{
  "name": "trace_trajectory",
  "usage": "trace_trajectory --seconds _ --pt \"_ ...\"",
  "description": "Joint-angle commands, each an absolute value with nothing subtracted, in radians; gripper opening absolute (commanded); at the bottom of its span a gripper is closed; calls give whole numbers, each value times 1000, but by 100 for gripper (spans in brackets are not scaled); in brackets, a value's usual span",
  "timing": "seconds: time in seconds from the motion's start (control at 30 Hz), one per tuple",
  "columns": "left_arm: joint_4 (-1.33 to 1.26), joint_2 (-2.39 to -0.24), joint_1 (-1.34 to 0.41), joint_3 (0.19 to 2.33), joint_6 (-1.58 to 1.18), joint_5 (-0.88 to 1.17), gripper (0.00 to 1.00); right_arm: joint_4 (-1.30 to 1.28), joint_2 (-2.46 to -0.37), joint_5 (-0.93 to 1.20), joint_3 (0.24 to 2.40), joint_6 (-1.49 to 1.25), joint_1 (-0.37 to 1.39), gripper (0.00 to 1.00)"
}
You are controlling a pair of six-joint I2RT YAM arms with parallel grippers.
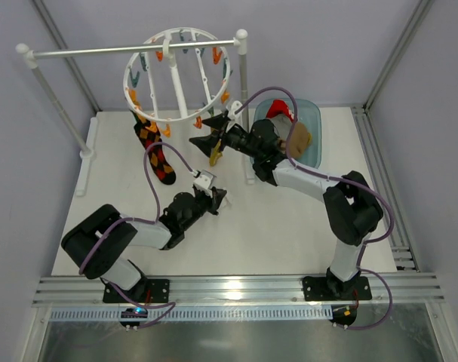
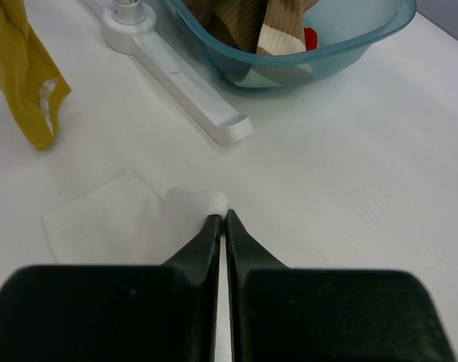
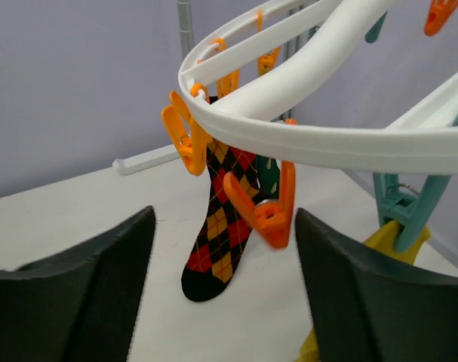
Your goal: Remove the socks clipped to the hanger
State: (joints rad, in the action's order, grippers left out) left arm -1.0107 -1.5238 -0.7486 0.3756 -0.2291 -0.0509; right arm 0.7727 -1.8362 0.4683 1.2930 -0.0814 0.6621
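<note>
The white round hanger (image 1: 176,75) hangs from the rail, and its rim shows in the right wrist view (image 3: 304,139). An argyle sock (image 1: 155,147) and a yellow sock (image 1: 216,155) hang clipped to it. My right gripper (image 1: 213,130) is open at the hanger's near rim. In the right wrist view (image 3: 225,215) an empty orange clip (image 3: 270,215) hangs between its jaws. The argyle sock (image 3: 221,226) hangs behind the clip. My left gripper (image 2: 225,215) is shut on the edge of a white sock (image 2: 108,219) lying flat on the table.
A teal basin (image 1: 310,121) at the back right holds a brown-striped sock (image 2: 278,30) and something red. The white rail stand (image 1: 138,50) has a foot (image 2: 183,83) lying next to the basin. The yellow sock (image 2: 25,75) hangs to the left of that foot.
</note>
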Motion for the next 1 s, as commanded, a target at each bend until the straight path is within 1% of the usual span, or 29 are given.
trace_trajectory --seconds 0.0,0.1,0.13,0.2,0.23,0.3,0.37,0.4,0.43,0.53,0.57,0.6,0.63,0.8,0.83,0.9,0.93,0.97 --pt "-1035 -1509 -753 396 -209 -20 0 776 -1735 419 1244 -28 667 82" --pt "-1032 -1517 -755 406 -190 64 0 770 -1642 347 1151 -6 669 84" --pt "-1025 -1522 -756 417 -187 86 0 782 -1584 327 1093 23 667 91" --pt "-1017 -1534 -762 431 -181 171 0 787 -1524 261 1036 47 663 94" --pt "-1003 -1540 -768 451 -178 198 0 791 -1455 232 975 52 661 98" --pt "-971 -1558 -802 503 -158 210 0 799 -1386 152 912 48 646 99" --pt "-892 -1581 -830 555 -137 193 0 830 -1288 121 812 2 595 100" --pt "-864 -1609 -850 619 -124 195 0 842 -1258 98 780 -26 572 100" --pt "-809 -1626 -851 656 -126 202 0 860 -1202 89 720 -88 516 100" --pt "-735 -1695 -854 813 -123 241 0 868 -1128 40 622 -187 404 100" --pt "-707 -1710 -854 856 -117 239 0 867 -1106 17 600 -193 390 100" --pt "-633 -1727 -854 949 -104 239 0 867 -1062 -3 579 -196 376 100" --pt "-599 -1755 -853 995 -86 235 0 873 -1042 -93 536 -201 368 100" --pt "-439 -1824 -844 1290 -54 239 0 945 -901 -231 382 -229 333 100" --pt "-428 -1838 -839 1327 -67 236 0 951 -873 -311 361 -230 331 100" --pt "-429 -1885 -815 1414 -98 259 0 943 -821 -385 303 -232 324 100" --pt "-461 -1902 -805 1431 -130 276 0 940 -758 -456 282 -230 321 100" --pt "-494 -1942 -792 1454 -147 282 0 942 -729 -480 261 -232 318 100"
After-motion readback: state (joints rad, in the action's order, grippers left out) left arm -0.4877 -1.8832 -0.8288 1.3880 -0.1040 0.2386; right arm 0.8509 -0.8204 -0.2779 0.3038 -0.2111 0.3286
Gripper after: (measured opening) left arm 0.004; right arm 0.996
